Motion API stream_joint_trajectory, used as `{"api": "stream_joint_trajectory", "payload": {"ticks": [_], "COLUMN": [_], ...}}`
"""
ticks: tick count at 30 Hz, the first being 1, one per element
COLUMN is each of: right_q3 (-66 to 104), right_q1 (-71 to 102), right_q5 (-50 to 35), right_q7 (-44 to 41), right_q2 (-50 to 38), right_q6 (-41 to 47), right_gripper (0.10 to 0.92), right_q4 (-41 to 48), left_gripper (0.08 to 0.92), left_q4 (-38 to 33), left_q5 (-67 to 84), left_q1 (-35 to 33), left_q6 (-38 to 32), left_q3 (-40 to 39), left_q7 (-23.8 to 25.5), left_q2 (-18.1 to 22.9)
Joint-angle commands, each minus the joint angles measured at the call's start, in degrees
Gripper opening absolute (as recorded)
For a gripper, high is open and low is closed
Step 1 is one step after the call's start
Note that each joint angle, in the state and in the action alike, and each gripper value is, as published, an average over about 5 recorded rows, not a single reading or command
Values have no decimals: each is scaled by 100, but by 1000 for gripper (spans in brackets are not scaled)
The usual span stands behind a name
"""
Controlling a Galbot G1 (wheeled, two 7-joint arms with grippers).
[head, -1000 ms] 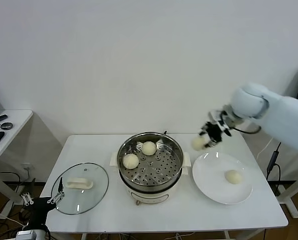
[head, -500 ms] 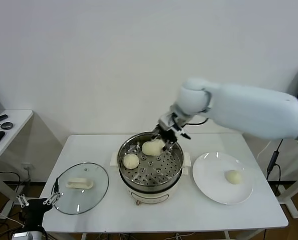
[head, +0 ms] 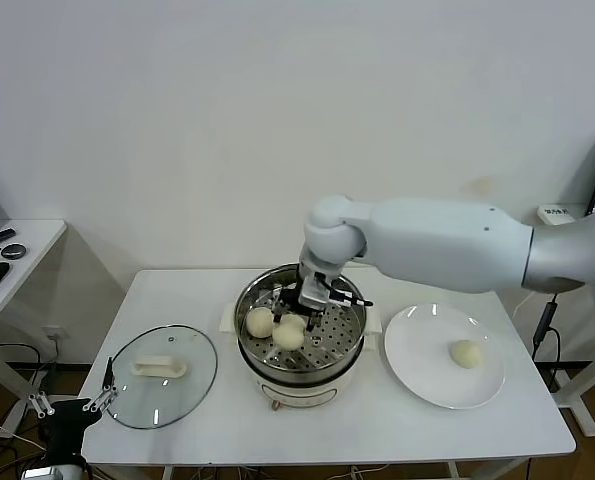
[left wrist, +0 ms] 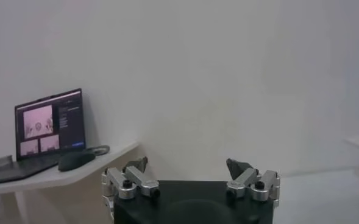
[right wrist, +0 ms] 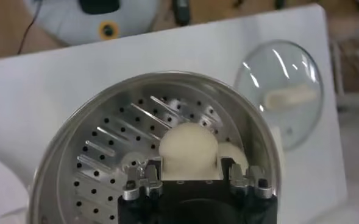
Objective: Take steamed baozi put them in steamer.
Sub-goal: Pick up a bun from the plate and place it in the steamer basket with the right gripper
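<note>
The left gripper (head: 72, 403) is parked low off the front-left corner of the surface (head: 197, 440), well apart from the work; in the left wrist view its jaws stand wide apart with nothing between them (left wrist: 191, 176). On the surface, at 9 o'clock from the steamer (head: 329, 365), lies the round glass lid (head: 192, 385), flat, with its white handle (head: 158, 368) on top. The steamer stands at the centre of the surface, lid off, with the perforated tray (head: 335, 335) exposed. One steamed baozi (head: 261, 321) rests on the tray at about 9 o'clock. Just beside it, toward the tray centre, a second baozi (head: 290, 335) sits between the jaws of the right gripper (head: 299, 318), which reaches down inside the steamer rim from about 1 o'clock. In the right wrist view the jaws are part open around this baozi (right wrist: 188, 149), not gripping it; whether it touches the tray cannot be told. Another baozi (right wrist: 233, 153) shows partly behind it in that view. At 3 o'clock from the steamer, near it, lies the flat white plate (head: 417, 370), carrying one baozi (head: 466, 353) at its right half.
</note>
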State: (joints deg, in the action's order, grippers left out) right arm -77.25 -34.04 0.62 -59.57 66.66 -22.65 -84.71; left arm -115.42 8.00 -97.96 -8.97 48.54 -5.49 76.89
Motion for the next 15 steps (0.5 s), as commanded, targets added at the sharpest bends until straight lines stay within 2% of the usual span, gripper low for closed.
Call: {"api": "stream_joint_trajectory", "payload": {"ticks": [1, 9, 15], "right_q3": [-131, -140, -93], "right_q1": [213, 279, 286], "right_q5": [821, 842, 801], "right_q7": [-71, -94, -79], "right_q2": [135, 56, 44], "right_q6": [-882, -884, -891], "right_gripper": [568, 594, 718], "right_q4": [-101, -170, -116], "left_gripper": [823, 823, 823], "left_q4": [18, 42, 52], "left_q5": [-1, -1, -2], "left_q1": [1, 24, 16], "left_q6": [-5, -12, -21], "left_q3": [1, -9, -12], "left_q7": [-4, -9, -11], "left_q2": [2, 13, 19]}}
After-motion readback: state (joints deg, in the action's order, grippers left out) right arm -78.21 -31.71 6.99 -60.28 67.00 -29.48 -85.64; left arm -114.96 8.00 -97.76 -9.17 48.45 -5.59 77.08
